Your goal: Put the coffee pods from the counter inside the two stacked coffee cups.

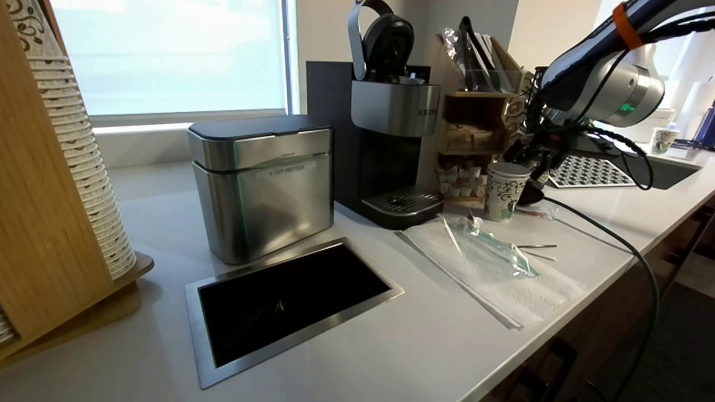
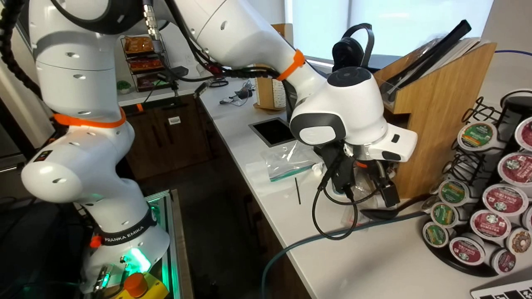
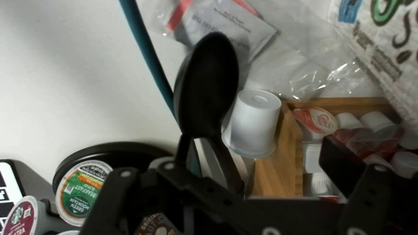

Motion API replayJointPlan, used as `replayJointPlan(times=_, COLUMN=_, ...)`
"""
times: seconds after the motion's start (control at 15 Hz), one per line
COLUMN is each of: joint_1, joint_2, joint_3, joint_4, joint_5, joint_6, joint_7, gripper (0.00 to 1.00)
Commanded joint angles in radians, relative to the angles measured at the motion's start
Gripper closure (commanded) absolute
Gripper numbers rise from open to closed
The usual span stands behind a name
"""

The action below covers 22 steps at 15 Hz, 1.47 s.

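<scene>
Nearest the wrist camera is the gripper (image 3: 259, 155), its black jaws spread wide, partly hiding a pod rack (image 3: 111, 150) and a bamboo organizer (image 3: 277, 176). The two stacked coffee cups (image 1: 504, 194) stand upright toward the back edge of the counter (image 1: 413, 346), near the organizer; the wrist view cuts off their printed paper wall at its upper right corner, and in an exterior view the gripper mostly hides them. A white coffee pod (image 3: 253, 125), its lid out of sight, stands base up between a black spoon (image 3: 209, 85) and the organizer's side. One rack pod (image 3: 82, 194) reads "Green Mountain Breakfast Blend"; the steel canister (image 1: 273, 204) says "K-CUP RECYCLE"; the coffee machine (image 1: 394, 109) shows "KEU", its last letters hard to read. Near the counter's front edge, a crumpled clear bag (image 1: 491, 248) with a teal strip lies on a dimpled paper towel (image 1: 533, 296). In both exterior views a smooth metal frame borders the black inset (image 1: 290, 312), its depth too dark to make out.
</scene>
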Motion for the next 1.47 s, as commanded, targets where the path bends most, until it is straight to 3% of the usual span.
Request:
replayJointPlan(times=0.0, joint_1=-0.003, joint_2=0.002, joint_3=0.005, joint_4=-0.001, joint_5=0.007, joint_6=0.009, joint_7=-0.008, gripper=0.00)
replayJointPlan(times=0.27, joint_1=-0.018, joint_2=0.015, joint_3=0.026, joint_4=0.012, joint_5=0.034, joint_6=0.017, joint_7=-0.041, gripper=0.00)
replayJointPlan(times=0.53, joint_1=-0.104, joint_2=-0.004, joint_3=0.118, joint_4=0.025, joint_5=0.204, joint_6=-0.041, joint_7=-0.185, gripper=0.00)
replayJointPlan(times=0.93, joint_1=-0.117, joint_2=0.006, joint_3=0.049, joint_4=0.034, joint_5=0.100, joint_6=-0.119, joint_7=-0.202, gripper=0.00)
replayJointPlan(times=1.4, joint_1=-0.098, joint_2=0.041, joint_3=0.044, joint_4=0.073, joint_5=0.033, joint_6=-0.103, joint_7=-0.219, gripper=0.00)
